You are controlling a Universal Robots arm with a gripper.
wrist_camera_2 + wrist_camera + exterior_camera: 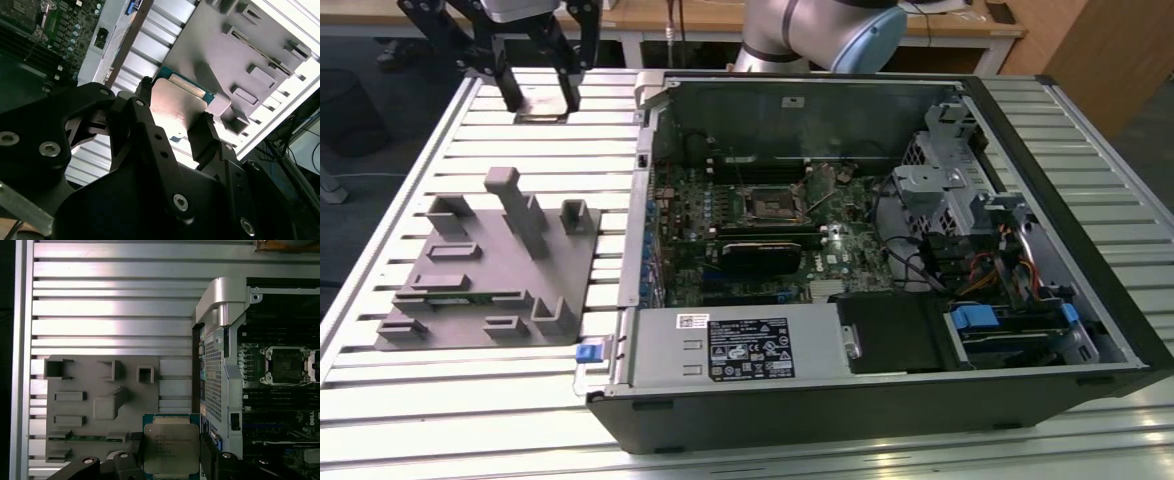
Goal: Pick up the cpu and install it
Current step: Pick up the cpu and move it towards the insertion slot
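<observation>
My gripper (540, 98) hangs over the slatted table at the far corner on the exterior view's left, beside the open computer case (881, 260). It is shut on the cpu (171, 446), a small square chip with a pale metal top and a green edge, with one black finger (208, 452) on each side. The second wrist view shows the cpu (177, 105) clamped the same way. The black cpu socket (770, 205) with its metal frame sits on the motherboard inside the case, well apart from the gripper; the first wrist view shows the socket (286, 365) too.
A grey plastic holder (480, 270) with posts and slots lies on the table (400, 400) on the exterior view's left of the case. Inside the case are a labelled grey metal box (740, 345), a drive cage (947, 170) and cables. The case wall (220, 365) stands between gripper and socket.
</observation>
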